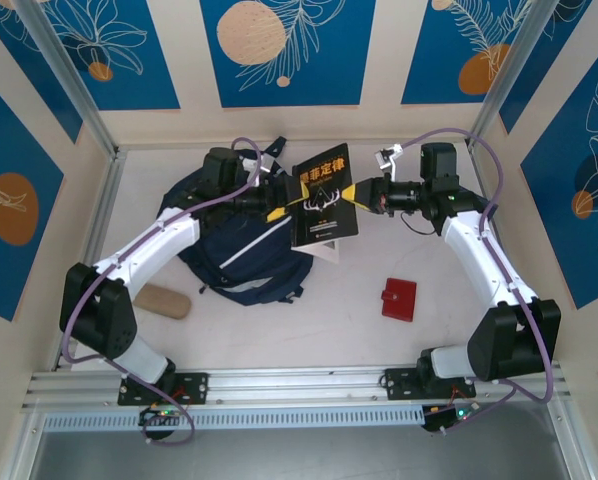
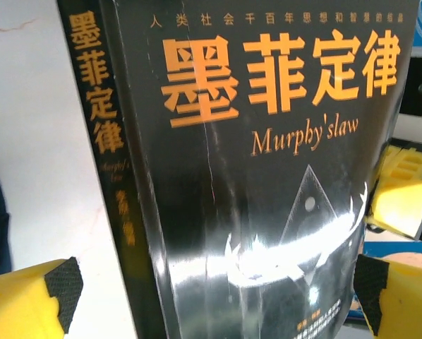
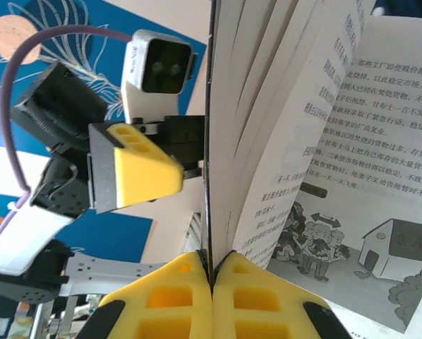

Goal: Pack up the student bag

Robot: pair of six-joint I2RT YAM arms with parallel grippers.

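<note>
The student bag (image 1: 241, 252), dark navy with thin white stripes, lies on the table at centre left. Just right of it a black book (image 1: 325, 196) with orange title lettering is held up in the air. My right gripper (image 1: 358, 194) is shut on its right edge; in the right wrist view its jaws (image 3: 212, 272) pinch the cover while the pages (image 3: 317, 127) fan apart. My left gripper (image 1: 287, 200) is at the book's left edge and open. In the left wrist view its yellow fingers (image 2: 29, 300) stand wide on either side of the book cover (image 2: 253, 183).
A red wallet (image 1: 399, 298) lies on the table to the right. A tan oblong case (image 1: 162, 300) lies left of the bag, close to the left arm. Something white (image 1: 329, 250) pokes out below the book. Walls enclose the table on three sides.
</note>
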